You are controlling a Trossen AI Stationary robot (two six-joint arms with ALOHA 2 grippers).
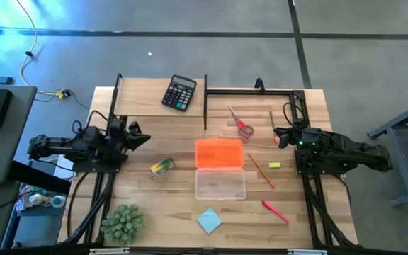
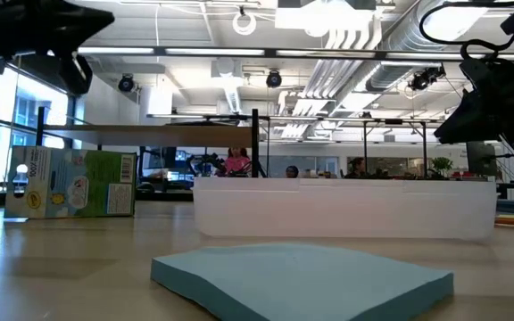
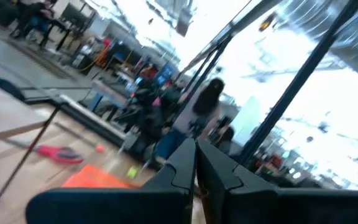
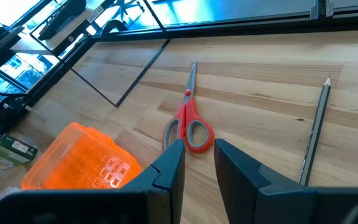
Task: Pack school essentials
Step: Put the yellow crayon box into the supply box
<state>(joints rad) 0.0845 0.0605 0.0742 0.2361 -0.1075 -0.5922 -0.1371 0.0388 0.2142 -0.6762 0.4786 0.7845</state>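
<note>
An open pencil case lies mid-table, its orange half toward the far edge and its clear half toward the near edge. Around it lie the crayon pack, red-handled scissors, a grey pencil, an orange pencil, a yellow eraser, a red pen and a light-blue note pad. My left gripper is shut and raised at the table's left, holding nothing. My right gripper hovers slightly open at the right, short of the scissors.
A black calculator lies at the far edge and a green spiky plant at the near left corner. A thin black frame stands along the far side. Bare wood lies between the case and the crayon pack.
</note>
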